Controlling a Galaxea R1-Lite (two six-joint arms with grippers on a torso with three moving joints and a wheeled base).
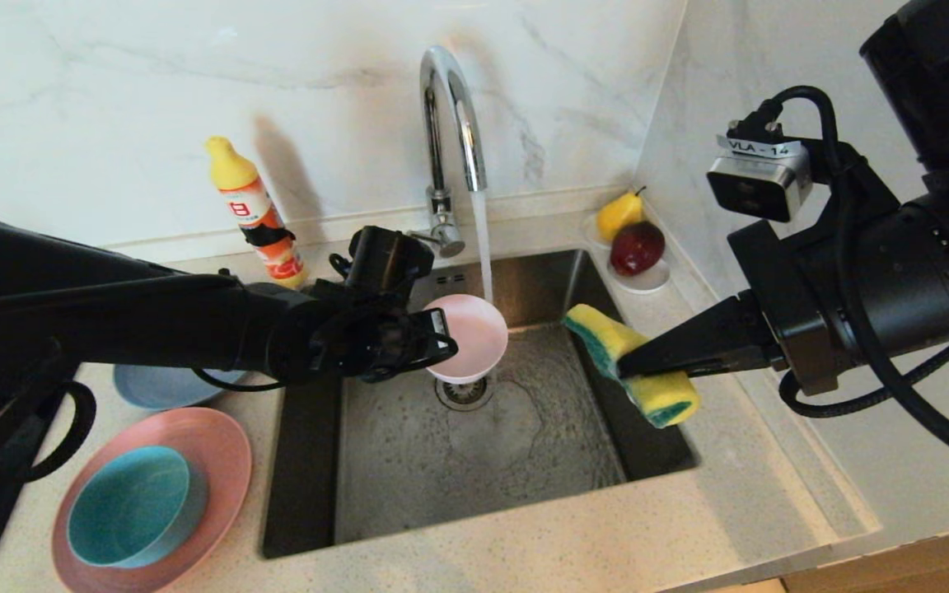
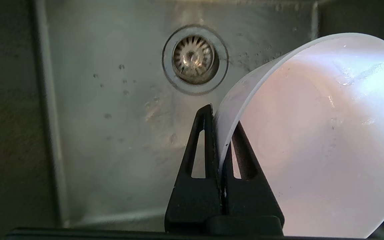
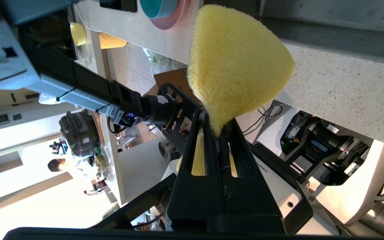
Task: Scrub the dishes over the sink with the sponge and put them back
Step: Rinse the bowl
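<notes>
My left gripper is shut on the rim of the pale pink bowl, holding it tilted over the sink under the running water; the left wrist view shows the bowl pinched between the jaws, one finger inside, one outside. My right gripper is shut on the yellow and green sponge above the sink's right edge, a little to the right of the bowl; the sponge bulges out past the jaws. On the counter at left the teal bowl sits on the pink plate, with the grey-blue plate behind.
The chrome tap pours water beside the bowl's far rim. The drain strainer lies below the bowl. A yellow-capped detergent bottle stands at the back left. A white saucer with a pear and red fruit sits at the back right corner.
</notes>
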